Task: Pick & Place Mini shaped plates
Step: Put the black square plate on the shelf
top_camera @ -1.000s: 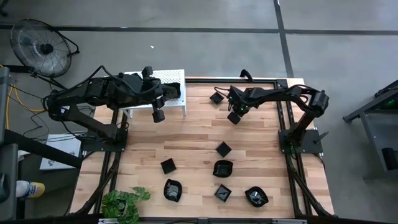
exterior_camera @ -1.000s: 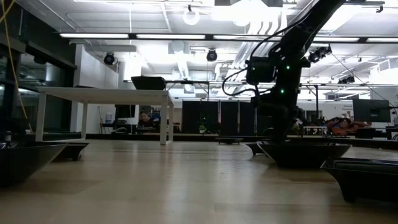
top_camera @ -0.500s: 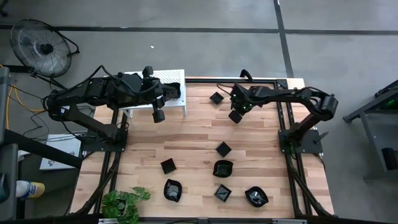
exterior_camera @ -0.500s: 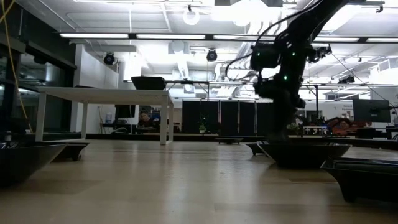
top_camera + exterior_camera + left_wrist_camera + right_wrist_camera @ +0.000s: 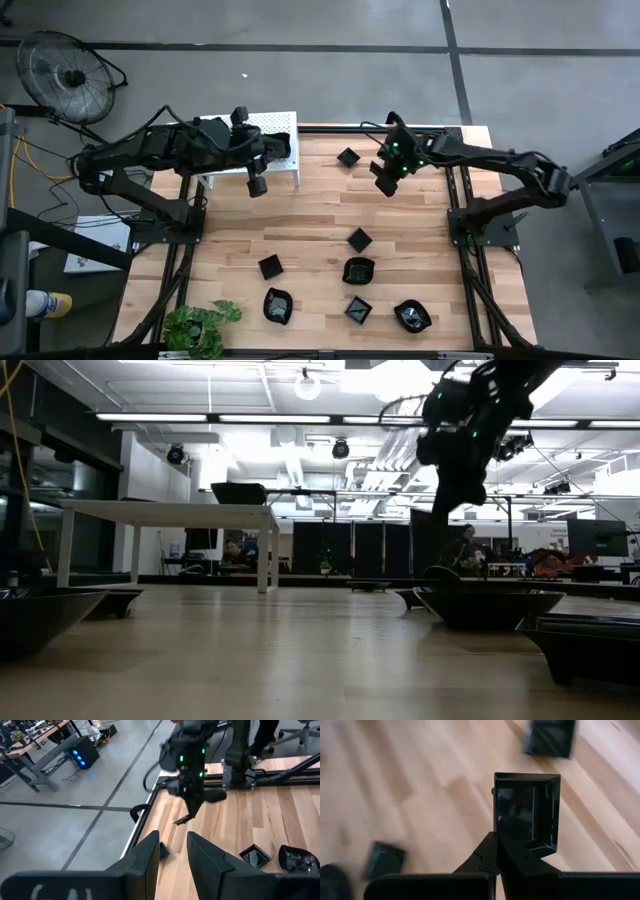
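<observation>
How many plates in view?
9 plates. One in the right pincer, one near it, six across the near half, one on the shelf. Left arm may hide others on the shelf.

Right pincer [image 5: 496, 851] clamped, left pincer [image 5: 172, 851] parted

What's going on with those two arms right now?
Right gripper shut on small glossy black square plate, lifted above wooden table. Left gripper waits beside white perforated shelf. Nothing blocking.

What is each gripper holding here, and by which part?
The right gripper pinches a square black mini plate by its rim, lifted off the table. The left gripper holds nothing visible.
</observation>
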Available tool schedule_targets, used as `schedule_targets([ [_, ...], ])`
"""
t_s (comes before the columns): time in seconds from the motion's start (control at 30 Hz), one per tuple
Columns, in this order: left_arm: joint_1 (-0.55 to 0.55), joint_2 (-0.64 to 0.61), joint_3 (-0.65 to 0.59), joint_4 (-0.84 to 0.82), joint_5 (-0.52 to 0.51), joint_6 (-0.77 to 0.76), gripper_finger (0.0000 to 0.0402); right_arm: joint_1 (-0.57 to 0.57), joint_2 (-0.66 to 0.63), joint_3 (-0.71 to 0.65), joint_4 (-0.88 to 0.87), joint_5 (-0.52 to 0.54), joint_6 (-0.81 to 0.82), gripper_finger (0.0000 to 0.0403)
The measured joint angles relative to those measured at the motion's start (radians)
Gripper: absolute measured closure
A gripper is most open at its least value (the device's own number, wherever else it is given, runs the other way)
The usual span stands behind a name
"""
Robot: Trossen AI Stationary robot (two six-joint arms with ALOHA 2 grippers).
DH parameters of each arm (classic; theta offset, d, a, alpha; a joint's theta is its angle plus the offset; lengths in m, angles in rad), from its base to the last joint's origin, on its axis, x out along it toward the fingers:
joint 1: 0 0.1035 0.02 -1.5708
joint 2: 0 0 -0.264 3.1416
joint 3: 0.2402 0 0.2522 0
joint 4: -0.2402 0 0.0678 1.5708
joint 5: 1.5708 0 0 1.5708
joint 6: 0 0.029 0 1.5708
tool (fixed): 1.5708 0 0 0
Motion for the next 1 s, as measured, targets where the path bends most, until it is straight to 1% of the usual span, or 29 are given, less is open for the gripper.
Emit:
schedule_targets([
  [0.17, 0.000, 0.030, 0.000, 0.000, 0.003, 0.001, 0.0305, 0.000, -0.108, 0.000, 0.019, -0.128, -0.019, 0.0403],
  [0.4, 0.002, 0.090, 0.000, 0.003, 0.007, 0.008, 0.0305, 0.000, -0.252, 0.002, 0.034, -0.258, -0.020, 0.0403],
  [0.53, 0.002, 0.137, 0.000, 0.058, 0.025, 0.031, 0.0305, 0.000, -0.324, 0.002, 0.059, -0.322, -0.021, 0.0403],
  [0.67, 0.002, 0.191, 0.000, 0.187, 0.113, 0.109, 0.0305, 0.000, -0.383, 0.002, 0.110, -0.395, -0.006, 0.0403],
  [0.77, 0.002, 0.222, 0.000, 0.263, 0.152, 0.154, 0.0305, 0.014, -0.425, 0.002, 0.165, -0.426, 0.015, 0.0403],
  [0.87, 0.018, 0.237, 0.000, 0.281, 0.168, 0.166, 0.0305, 0.043, -0.464, 0.002, 0.233, -0.453, 0.023, 0.0403],
  [0.93, 0.039, 0.239, 0.000, 0.298, 0.207, 0.159, 0.0305, 0.067, -0.484, 0.002, 0.291, -0.473, 0.048, 0.0403],
  [1.0, 0.064, 0.239, 0.000, 0.354, 0.256, 0.159, 0.0305, 0.093, -0.498, 0.002, 0.354, -0.484, 0.072, 0.0403],
])
